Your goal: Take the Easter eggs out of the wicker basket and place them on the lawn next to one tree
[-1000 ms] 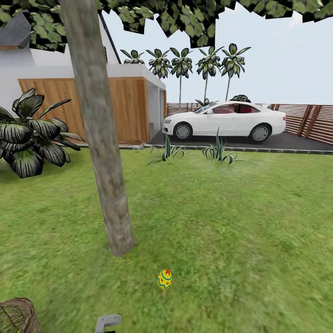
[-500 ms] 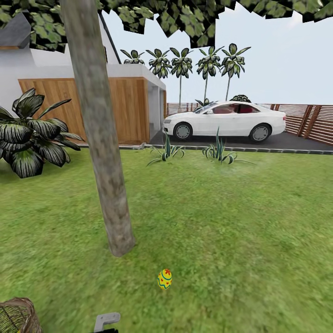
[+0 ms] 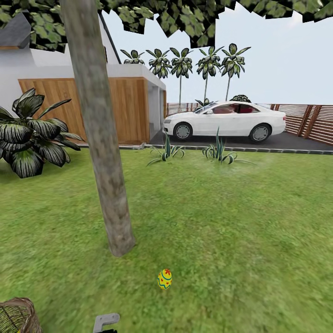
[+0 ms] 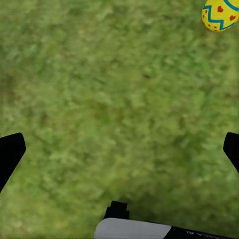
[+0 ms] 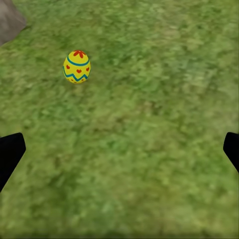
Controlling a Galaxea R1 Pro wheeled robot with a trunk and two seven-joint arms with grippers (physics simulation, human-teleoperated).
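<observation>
One yellow Easter egg (image 3: 164,279) with red flowers and blue zigzags stands upright on the lawn (image 3: 231,231), a short way in front and to the right of the tree's pale trunk (image 3: 108,185). The wicker basket (image 3: 16,317) is cut off at the lower left corner of the head view, so its inside is hidden. My left gripper (image 4: 119,154) hangs open over bare grass, with the egg (image 4: 220,14) off to one side. My right gripper (image 5: 119,154) is open too, above grass, with the egg (image 5: 77,66) ahead of it and the trunk's foot (image 5: 9,20) beyond.
A grey arm part (image 3: 106,321) pokes in at the bottom edge. A large dark-leaved plant (image 3: 30,134) stands at the left, and spiky plants (image 3: 217,152) line the lawn's far edge. Behind are a wooden garage (image 3: 129,108), a white car (image 3: 226,120) and a fence (image 3: 310,121).
The grey arm part at the bottom of the head view has shifted slightly down and left. The egg, basket and tree stay where they were.
</observation>
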